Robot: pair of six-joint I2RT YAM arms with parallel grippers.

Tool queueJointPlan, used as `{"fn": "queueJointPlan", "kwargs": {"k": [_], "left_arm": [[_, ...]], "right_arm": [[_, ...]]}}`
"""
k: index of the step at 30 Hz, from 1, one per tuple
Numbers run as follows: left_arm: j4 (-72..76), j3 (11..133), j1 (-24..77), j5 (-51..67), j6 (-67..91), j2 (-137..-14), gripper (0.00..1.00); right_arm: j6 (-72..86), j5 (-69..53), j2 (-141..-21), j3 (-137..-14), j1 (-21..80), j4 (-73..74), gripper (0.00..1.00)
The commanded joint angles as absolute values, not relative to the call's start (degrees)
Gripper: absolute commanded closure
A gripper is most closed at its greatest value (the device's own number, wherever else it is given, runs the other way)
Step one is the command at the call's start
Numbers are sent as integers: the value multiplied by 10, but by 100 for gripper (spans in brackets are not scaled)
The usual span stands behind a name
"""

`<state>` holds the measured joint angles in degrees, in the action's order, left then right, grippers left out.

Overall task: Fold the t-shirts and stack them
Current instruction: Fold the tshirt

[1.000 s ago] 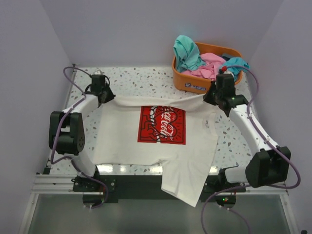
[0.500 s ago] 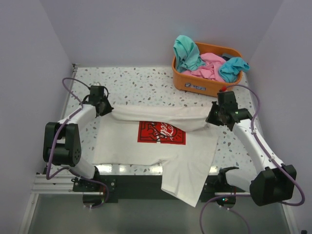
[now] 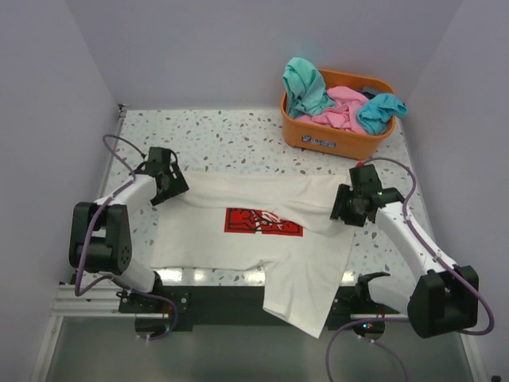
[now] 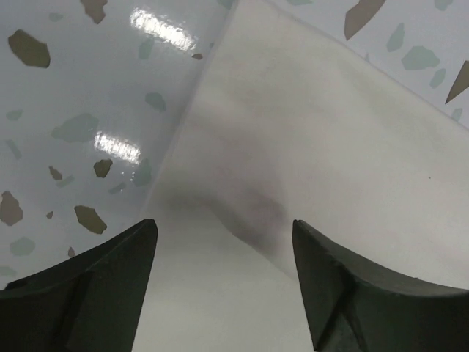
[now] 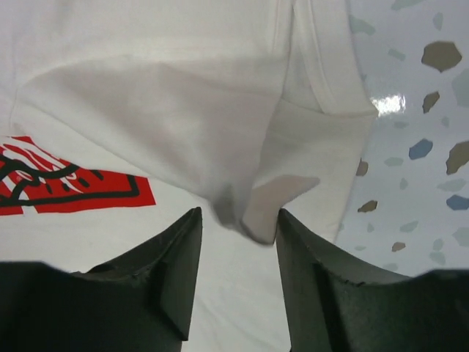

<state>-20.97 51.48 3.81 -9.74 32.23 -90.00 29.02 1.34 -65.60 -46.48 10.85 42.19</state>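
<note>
The cream-white t-shirt point(image 3: 254, 239) lies flat on the speckled table, its far edge folded toward me over the top of the red print point(image 3: 264, 223). My left gripper point(image 3: 170, 188) stands open over the fold's left end; in the left wrist view the left gripper point(image 4: 223, 246) has only bare cloth point(image 4: 308, 147) between its fingers. My right gripper point(image 3: 344, 212) is at the fold's right end. In its wrist view the right gripper point(image 5: 238, 235) is open, and the fold's corner point(image 5: 275, 198) lies loose just past the fingertips.
An orange basket point(image 3: 318, 142) at the back right holds teal shirts point(image 3: 303, 84) and a pink shirt point(image 3: 342, 107). The white shirt's lower corner point(image 3: 306, 306) hangs over the table's near edge, between the arm bases. Grey walls close in on three sides.
Both grippers drew the shirt's far edge toward me, laying it over the upper part of the red print. Both have opened and let go of the cloth.
</note>
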Motion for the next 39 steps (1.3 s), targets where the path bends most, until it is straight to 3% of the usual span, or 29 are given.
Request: {"fn": "queueJointPlan", "kwargs": {"k": [1, 2, 5, 9, 13, 16, 21, 27, 32, 39], "left_arm": [[-250, 534, 35, -136, 330, -855, 18], [-260, 538, 35, -134, 333, -837, 0], [-278, 555, 35, -134, 334, -803, 0], [-284, 586, 35, -127, 334, -785, 0], [-237, 592, 36, -43, 328, -798, 0], [-184, 591, 37, -3, 327, -845, 0], [-162, 600, 37, 48, 319, -922, 0], [-170, 574, 36, -24, 315, -965, 0], [-209, 582, 32, -93, 316, -971, 0], [-247, 602, 22, -111, 329, -957, 0]], "right_arm": [[280, 7, -650, -461, 109, 456, 46], [275, 11, -643, -466, 109, 469, 34], [268, 16, -624, -489, 110, 486, 2], [265, 1, -613, -530, 111, 474, 1], [259, -25, -638, -553, 145, 417, 1], [273, -31, -712, -572, 206, 345, 1], [291, -29, -824, -587, 215, 252, 1], [323, 49, -903, -557, 187, 277, 1], [321, 35, -904, -486, 122, 241, 1], [302, -28, -925, -456, 116, 187, 1]]}}
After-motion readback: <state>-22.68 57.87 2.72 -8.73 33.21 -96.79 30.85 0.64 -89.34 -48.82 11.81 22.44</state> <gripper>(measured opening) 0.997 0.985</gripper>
